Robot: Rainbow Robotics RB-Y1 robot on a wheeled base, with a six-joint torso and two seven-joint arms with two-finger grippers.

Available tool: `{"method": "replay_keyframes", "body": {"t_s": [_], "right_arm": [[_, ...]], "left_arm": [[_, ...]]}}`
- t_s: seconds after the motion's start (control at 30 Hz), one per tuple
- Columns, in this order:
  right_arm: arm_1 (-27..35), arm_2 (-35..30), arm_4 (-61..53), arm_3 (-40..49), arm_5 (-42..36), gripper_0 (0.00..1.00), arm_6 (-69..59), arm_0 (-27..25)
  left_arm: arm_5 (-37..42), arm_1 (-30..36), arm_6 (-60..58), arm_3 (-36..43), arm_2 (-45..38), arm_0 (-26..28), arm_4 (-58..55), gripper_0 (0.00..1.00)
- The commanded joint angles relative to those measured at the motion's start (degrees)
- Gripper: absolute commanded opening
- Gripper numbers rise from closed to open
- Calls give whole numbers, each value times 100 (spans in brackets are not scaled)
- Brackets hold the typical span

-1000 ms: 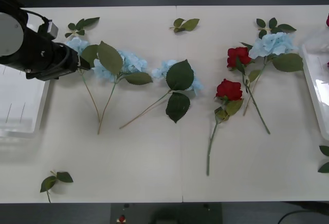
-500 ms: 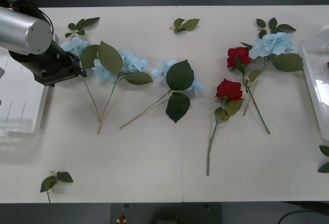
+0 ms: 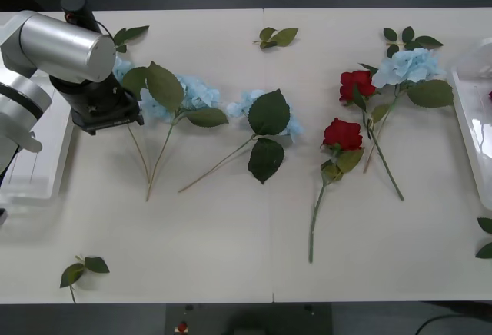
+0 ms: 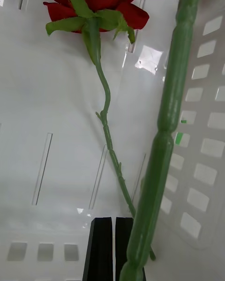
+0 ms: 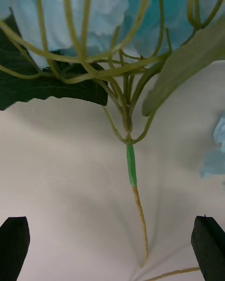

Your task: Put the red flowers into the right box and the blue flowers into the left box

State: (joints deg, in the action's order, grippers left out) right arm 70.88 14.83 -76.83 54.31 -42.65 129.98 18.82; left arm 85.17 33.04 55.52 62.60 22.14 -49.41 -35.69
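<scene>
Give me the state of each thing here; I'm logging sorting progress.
Left claw: open, over a blue flower's stem on the table.
Right claw: shut, empty, above the right box.
Rose in the right box: lying flat, delivered.
Two roses: on the table, unsorted.
Blue flowers: all on the table, unsorted.
Left box: no flowers seen in it.

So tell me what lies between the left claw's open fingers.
In the left wrist view, one blue flower's thin stem runs down between the left claw's fingers over bare table, its bloom just beyond.
</scene>
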Motion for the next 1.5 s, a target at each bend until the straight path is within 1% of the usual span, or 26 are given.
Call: {"method": "replay_keyframes", "body": {"t_s": [0.03,0.17,0.2,0.3,0.33,0.37,0.4,0.43,0.47,0.5,0.53,0.57,0.6,0.63,0.67,0.87,0.97,1.1,1.27,1.37,1.5], "right_arm": [[-57,-94,168,-148,266,0,54,95],[-162,-86,247,-298,512,0,98,95],[-171,-94,274,-324,574,3,98,95],[-197,-77,344,-386,732,36,133,95],[-197,-50,379,-386,776,55,142,95],[-197,-33,406,-386,811,69,160,95],[-197,-15,423,-386,829,75,160,78],[-197,29,449,-386,881,85,177,95],[-197,37,449,-386,908,87,186,95],[-197,64,467,-394,952,89,204,95],[-197,81,476,-386,960,91,212,78],[-197,73,476,-386,969,92,221,95],[-197,73,476,-386,960,92,230,95],[-197,73,476,-359,960,93,239,95],[-197,73,467,-342,960,93,248,95],[-197,73,335,71,521,94,116,139],[-197,73,274,353,143,94,-350,227],[-197,73,195,854,-516,94,-1598,420],[-268,81,256,1434,-973,94,-2996,596],[-426,81,300,1645,-1184,94,-3901,754],[-681,73,397,1645,-1360,94,-4648,1000]], "left_arm": [[-194,-148,214,-222,-114,-253,151,100],[-335,-263,267,-345,-114,-253,274,100],[-352,-289,275,-363,-114,-253,309,100],[-475,-359,302,-512,-114,-253,361,100],[-563,-386,328,-591,-114,-253,361,100],[-651,-403,337,-644,-114,-253,361,99],[-678,-412,346,-661,-114,-253,361,97],[-713,-430,372,-705,-114,-253,370,92],[-713,-430,381,-705,-114,-253,388,89],[-713,-438,390,-705,-114,-253,405,81],[-713,-447,398,-705,-114,-253,414,73],[-713,-447,398,-714,-114,-253,423,57],[-713,-447,407,-714,-114,-253,423,39],[-713,-447,416,-714,-114,-253,432,11],[-713,-447,425,-714,-114,-253,432,0],[-739,-438,451,-714,-114,-244,432,0],[-748,-438,460,-714,-114,-244,432,0],[-748,-430,486,-705,-122,-253,432,0],[-730,-324,539,-512,-184,-262,441,0],[-598,-228,697,-240,-386,-253,432,0],[-133,-113,1145,147,-887,-253,432,0]]}}
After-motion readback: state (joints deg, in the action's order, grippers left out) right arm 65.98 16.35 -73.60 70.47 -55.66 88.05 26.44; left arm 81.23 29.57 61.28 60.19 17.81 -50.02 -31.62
